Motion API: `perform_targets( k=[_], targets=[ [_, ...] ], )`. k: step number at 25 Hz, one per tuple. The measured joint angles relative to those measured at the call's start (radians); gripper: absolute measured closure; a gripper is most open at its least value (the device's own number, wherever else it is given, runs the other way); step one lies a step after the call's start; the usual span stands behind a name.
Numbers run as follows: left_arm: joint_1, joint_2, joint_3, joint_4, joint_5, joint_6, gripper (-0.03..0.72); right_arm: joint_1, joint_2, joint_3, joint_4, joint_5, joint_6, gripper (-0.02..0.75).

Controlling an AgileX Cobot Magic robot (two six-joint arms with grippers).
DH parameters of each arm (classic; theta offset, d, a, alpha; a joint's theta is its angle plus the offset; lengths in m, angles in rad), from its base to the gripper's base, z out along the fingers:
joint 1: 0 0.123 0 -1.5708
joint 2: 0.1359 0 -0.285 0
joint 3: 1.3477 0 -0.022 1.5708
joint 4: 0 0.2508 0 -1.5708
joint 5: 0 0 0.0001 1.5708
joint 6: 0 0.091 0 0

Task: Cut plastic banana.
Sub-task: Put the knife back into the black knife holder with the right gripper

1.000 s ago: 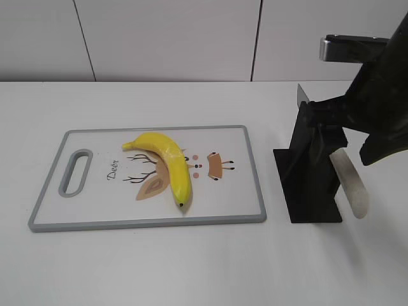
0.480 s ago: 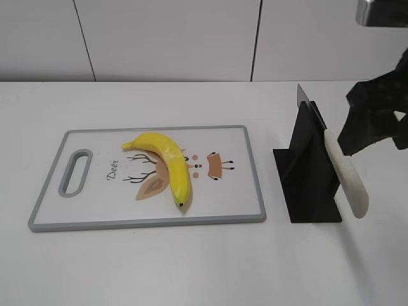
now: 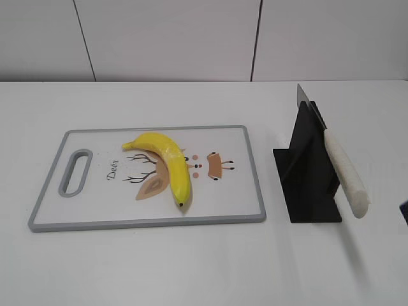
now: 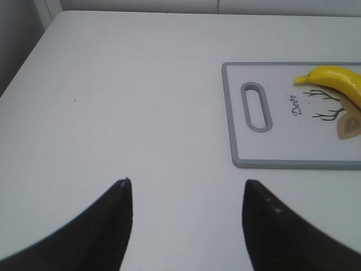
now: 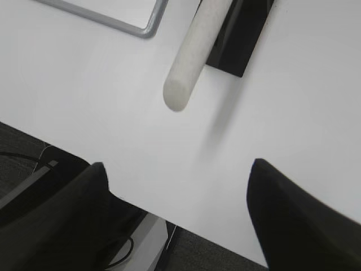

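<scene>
The plastic banana [image 3: 167,163] lies whole on a white cutting board [image 3: 236,182] with a grey rim; its stem end also shows in the left wrist view [image 4: 333,79]. A knife with a white handle [image 3: 345,173] rests in a black stand [image 3: 309,178]; the handle [image 5: 194,53] shows in the right wrist view. My left gripper [image 4: 185,189] is open and empty over bare table, left of the board [image 4: 282,152]. My right gripper [image 5: 177,169] is open and empty near the table's front edge, below the knife handle. Only a dark sliver [image 3: 405,213] of it shows in the exterior view.
The board has a handle slot [image 3: 75,171] at its left end and a deer drawing under the banana. The table's front edge and floor with cables [image 5: 34,180] show in the right wrist view. A white wall stands behind the table.
My right arm, which was over the knife stand, has pulled back to the right and almost out of the exterior view. The knife stays in the stand. The banana has not moved.
</scene>
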Motion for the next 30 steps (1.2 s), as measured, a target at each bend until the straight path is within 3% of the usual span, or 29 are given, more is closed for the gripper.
perform_targets(
  k=[8,23,30],
  targets=[
    [0.000,0.000,0.000,0.000,-0.001,0.000,0.109,0.000,-0.348,0.201,-0.014,-0.005,-0.011,0.153],
    [0.000,0.000,0.000,0.000,-0.002,0.000,0.109,0.000,-0.837,0.226,-0.035,0.018,-0.011,0.156],
    [0.004,0.000,0.000,0.002,-0.001,0.000,0.109,-0.036,-0.877,0.226,-0.008,0.022,-0.011,0.156]
  ],
)
